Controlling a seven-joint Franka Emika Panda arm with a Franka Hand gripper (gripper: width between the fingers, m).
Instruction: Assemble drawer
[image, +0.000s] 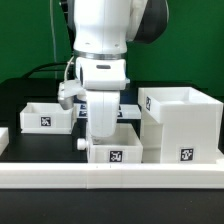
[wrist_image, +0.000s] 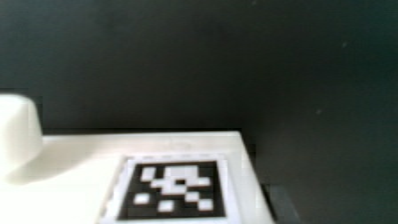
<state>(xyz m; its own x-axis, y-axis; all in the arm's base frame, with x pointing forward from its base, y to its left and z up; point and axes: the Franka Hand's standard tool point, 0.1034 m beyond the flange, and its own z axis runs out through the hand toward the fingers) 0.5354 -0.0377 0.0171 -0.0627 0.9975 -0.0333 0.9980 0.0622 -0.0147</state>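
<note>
The large white cube-shaped case (image: 180, 125) stands at the exterior view's right, open side up, with a tag low on its front. One small white tray (image: 45, 117) sits at the left. The other tray (image: 118, 153) sits front centre, tag facing the camera. My gripper (image: 98, 135) hangs low over this tray's left part, and the hand hides its fingers. In the wrist view a white tagged surface (wrist_image: 175, 188) fills the near area, very close. A blurred white rounded shape (wrist_image: 15, 135) shows at the edge. I cannot tell whether the jaws are open or shut.
A long low white rail (image: 110, 180) runs along the table's front edge, just before the front tray and the case. A bit of the marker board (image: 130, 108) shows behind the arm. The table top is black.
</note>
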